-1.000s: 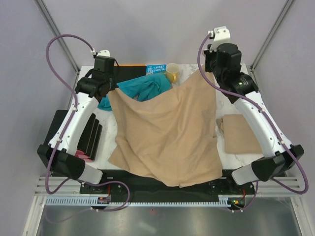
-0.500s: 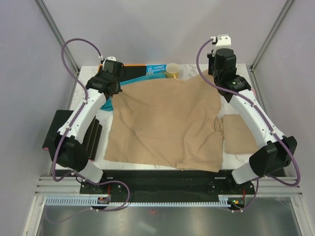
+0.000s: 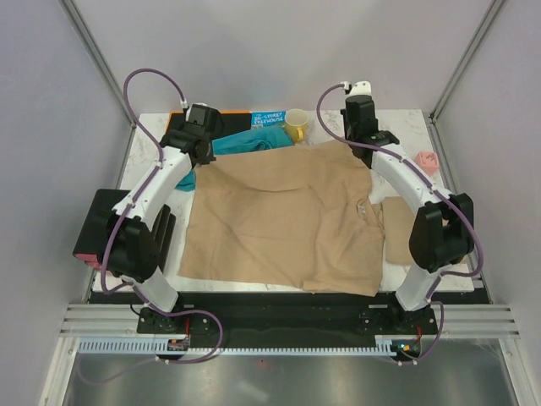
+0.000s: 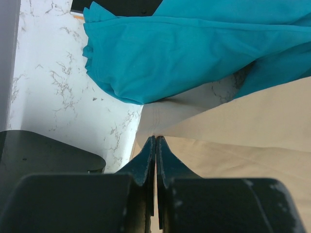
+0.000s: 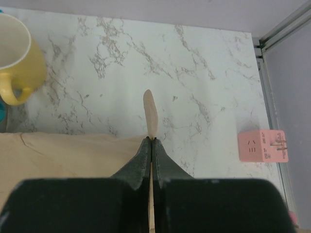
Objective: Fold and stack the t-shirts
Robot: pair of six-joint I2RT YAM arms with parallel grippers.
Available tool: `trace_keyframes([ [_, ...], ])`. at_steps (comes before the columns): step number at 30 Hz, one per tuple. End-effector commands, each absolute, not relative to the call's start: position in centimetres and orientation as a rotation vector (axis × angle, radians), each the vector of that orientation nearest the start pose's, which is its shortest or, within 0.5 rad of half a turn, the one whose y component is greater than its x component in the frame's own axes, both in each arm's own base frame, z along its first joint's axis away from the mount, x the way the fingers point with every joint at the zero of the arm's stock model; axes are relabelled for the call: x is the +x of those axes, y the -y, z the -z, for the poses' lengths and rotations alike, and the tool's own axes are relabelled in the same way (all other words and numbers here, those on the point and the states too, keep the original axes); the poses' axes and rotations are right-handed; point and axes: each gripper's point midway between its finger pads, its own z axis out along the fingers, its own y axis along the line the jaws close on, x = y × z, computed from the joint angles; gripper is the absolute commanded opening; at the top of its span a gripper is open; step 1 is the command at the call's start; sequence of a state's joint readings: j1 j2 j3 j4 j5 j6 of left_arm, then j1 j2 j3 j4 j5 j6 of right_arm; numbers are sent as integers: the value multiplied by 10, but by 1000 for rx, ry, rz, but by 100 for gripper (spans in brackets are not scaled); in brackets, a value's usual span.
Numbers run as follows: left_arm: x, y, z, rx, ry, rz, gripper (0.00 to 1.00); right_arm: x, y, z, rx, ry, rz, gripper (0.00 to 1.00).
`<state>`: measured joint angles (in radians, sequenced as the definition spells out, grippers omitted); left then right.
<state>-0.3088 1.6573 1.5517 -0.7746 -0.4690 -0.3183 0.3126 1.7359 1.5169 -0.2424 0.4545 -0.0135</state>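
A large tan t-shirt (image 3: 279,216) lies partly on the marble table. My left gripper (image 3: 203,155) is shut on its far left corner (image 4: 160,119). My right gripper (image 3: 359,144) is shut on its far right corner, and a tan cloth tip (image 5: 150,116) sticks up past the pads. A teal-blue garment (image 3: 241,142) lies bunched behind the tan shirt; it also shows in the left wrist view (image 4: 194,53). A folded tan t-shirt (image 3: 406,228) lies at the right, partly under the right arm.
A yellow mug (image 3: 297,125) stands at the back centre, also in the right wrist view (image 5: 17,58). A colourful book (image 3: 269,120) lies beside it. A pink block (image 3: 425,161) sits at the right edge. A black board (image 3: 101,224) and dark slabs (image 3: 161,233) lie at the left.
Both arms have carried the tan t-shirt's far corners down. The shirt went from hanging in the air to lying partly on the table, its far edge still held up.
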Motion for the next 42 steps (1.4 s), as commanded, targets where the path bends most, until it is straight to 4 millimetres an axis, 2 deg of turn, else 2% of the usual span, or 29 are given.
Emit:
trace_keyframes([
  [1, 435, 58, -204, -217, -2298, -313, 2, 517, -76, -215, -7, -2012, 318, 0],
  [2, 436, 58, -201, -216, -2303, -318, 2, 519, -76, -203, -13, -2034, 332, 0],
  [4, 440, 60, -195, -210, -2316, -324, 2, 522, -75, -195, 0, -2046, 352, 0],
  [5, 442, 60, -193, -206, -2321, -326, 2, 524, -76, -182, 11, -2067, 355, 0],
  [9, 445, 61, -188, -195, -2329, -332, 2, 530, -73, -169, 22, -2090, 390, 0],
  [13, 440, 55, -192, -189, -2307, -358, 2, 526, -73, -180, 38, -2055, 371, 0],
  [14, 440, 55, -201, -192, -2281, -346, 2, 524, -72, -191, 48, -2030, 362, 0],
  [16, 436, 54, -206, -201, -2266, -332, 2, 520, -71, -198, 57, -2015, 354, 0],
  [17, 433, 54, -220, -220, -2234, -306, 2, 516, -68, -215, 72, -1984, 347, 0],
  [19, 426, 52, -234, -240, -2196, -286, 2, 510, -64, -228, 86, -1956, 350, 0],
  [20, 423, 51, -244, -252, -2169, -275, 2, 505, -62, -247, 99, -1921, 341, 0],
  [21, 414, 45, -267, -274, -2111, -267, 2, 499, -59, -255, 105, -1907, 346, 0],
  [22, 408, 41, -274, -284, -2092, -269, 2, 495, -57, -265, 113, -1888, 341, 0],
  [23, 403, 38, -284, -295, -2063, -267, 2, 486, -54, -289, 131, -1844, 324, 0],
  [24, 389, 32, -309, -317, -2000, -246, 2, 479, -51, -299, 143, -1826, 316, 0],
  [25, 382, 26, -318, -329, -1973, -254, 2, 467, -48, -324, 162, -1777, 290, 0],
  [26, 374, 22, -331, -340, -1938, -246, 2, 459, -47, -332, 165, -1763, 279, 0],
  [27, 359, 16, -352, -361, -1879, -229, 2, 452, -47, -343, 168, -1745, 258, 0],
  [28, 350, 11, -364, -370, -1847, -222, 2, 438, -43, -366, 184, -1697, 232, 0],
  [29, 341, 7, -374, -381, -1817, -220, 2, 430, -43, -375, 183, -1682, 217, 0],
  [30, 325, 1, -395, -395, -1757, -196, 2, 423, -44, -384, 183, -1664, 196, 0],
  [31, 316, -3, -405, -396, -1730, -190, 2, 408, -41, -403, 188, -1625, 174, 0],
  [32, 307, -7, -414, -403, -1705, -185, 2, 398, -42, -411, 181, -1614, 156, 0],
  [33, 290, -12, -429, -413, -1661, -167, 2, 391, -43, -419, 170, -1600, 134, 0],
  [34, 283, -15, -436, -410, -1645, -166, 2, 375, -40, -436, 176, -1558, 111, 0],
  [39, 235, -32, -472, -426, -1545, -138, 2, 325, -33, -477, 171, -1468, 27, 0],
  [40, 222, -36, -476, -427, -1530, -131, 2, 309, -30, -487, 168, -1441, 1, 0],
  [42, 209, -42, -485, -437, -1498, -123, 2, 285, -24, -505, 173, -1387, -32, 0],
])
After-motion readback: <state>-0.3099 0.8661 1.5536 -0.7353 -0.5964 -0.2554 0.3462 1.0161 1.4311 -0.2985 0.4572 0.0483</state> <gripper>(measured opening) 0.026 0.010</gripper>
